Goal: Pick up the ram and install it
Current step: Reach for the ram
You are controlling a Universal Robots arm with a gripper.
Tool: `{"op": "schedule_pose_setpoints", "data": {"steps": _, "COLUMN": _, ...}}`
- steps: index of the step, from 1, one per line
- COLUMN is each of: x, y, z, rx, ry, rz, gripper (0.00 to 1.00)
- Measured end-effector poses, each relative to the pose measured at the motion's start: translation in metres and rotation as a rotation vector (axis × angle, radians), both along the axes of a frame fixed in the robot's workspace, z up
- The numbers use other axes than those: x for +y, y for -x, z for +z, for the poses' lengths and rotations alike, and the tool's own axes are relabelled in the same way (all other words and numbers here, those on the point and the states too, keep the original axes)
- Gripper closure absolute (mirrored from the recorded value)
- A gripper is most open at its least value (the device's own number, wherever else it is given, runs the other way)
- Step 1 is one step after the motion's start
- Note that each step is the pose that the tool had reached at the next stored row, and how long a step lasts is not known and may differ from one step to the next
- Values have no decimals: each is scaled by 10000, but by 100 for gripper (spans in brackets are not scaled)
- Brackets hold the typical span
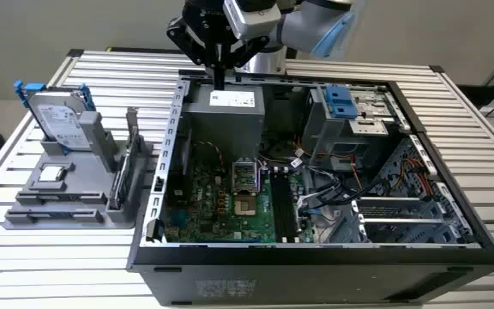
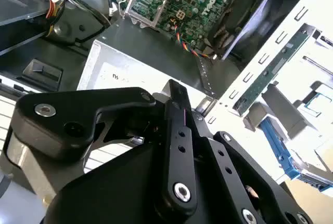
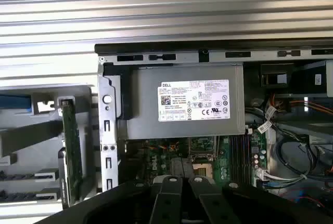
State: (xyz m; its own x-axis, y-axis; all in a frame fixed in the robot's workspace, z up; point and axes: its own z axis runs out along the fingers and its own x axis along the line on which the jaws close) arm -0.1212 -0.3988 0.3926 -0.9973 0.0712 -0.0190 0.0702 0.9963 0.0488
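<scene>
An open computer case (image 1: 316,273) lies on its side holding a motherboard (image 1: 200,199) and power supply (image 1: 226,119); just beside it a grey holder (image 1: 58,219) carries a hard drive (image 1: 58,119) and the ram (image 3: 70,151), low dark sticks in its front slots. The ram looks light, stiff and fragile, best pinched mid-length across its upper edge. The gripper (image 1: 219,76) hangs over the power supply, fingers seemingly closed on nothing.

Slatted metal table (image 1: 118,71); open computer case (image 1: 316,277) lying on it; grey parts holder (image 1: 58,215) beside case.
</scene>
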Motion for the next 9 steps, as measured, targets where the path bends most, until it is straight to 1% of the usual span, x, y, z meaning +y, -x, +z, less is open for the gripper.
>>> {"op": "schedule_pose_setpoints", "data": {"steps": 9, "x": 0, "y": 12, "z": 0, "rx": 1, "ry": 0, "rz": -2, "gripper": 100}}
